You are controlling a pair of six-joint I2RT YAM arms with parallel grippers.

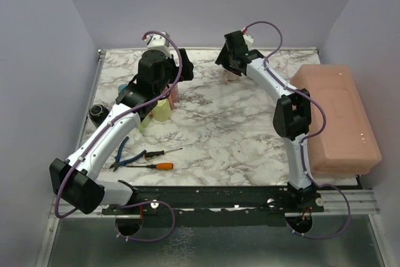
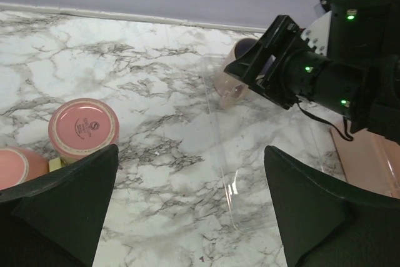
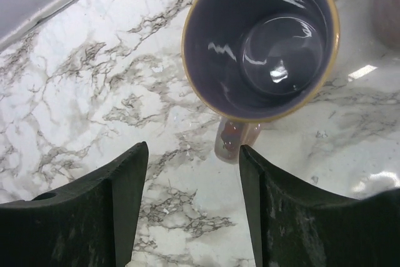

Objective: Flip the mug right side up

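Observation:
The mug is pinkish outside and purple inside with a yellow rim. In the right wrist view I look straight down into its open mouth, and its handle points toward my fingers. My right gripper is open and empty, with the handle just ahead of its right fingertip and not touching it. In the top view that gripper hangs over the mug at the back of the table. In the left wrist view the mug shows under it. My left gripper is open and empty over bare marble.
An upside-down pink cup and another pink cup stand by the left gripper, next to a yellow cup. A large pink box fills the right side. Pliers, two screwdrivers and a black round object lie near left.

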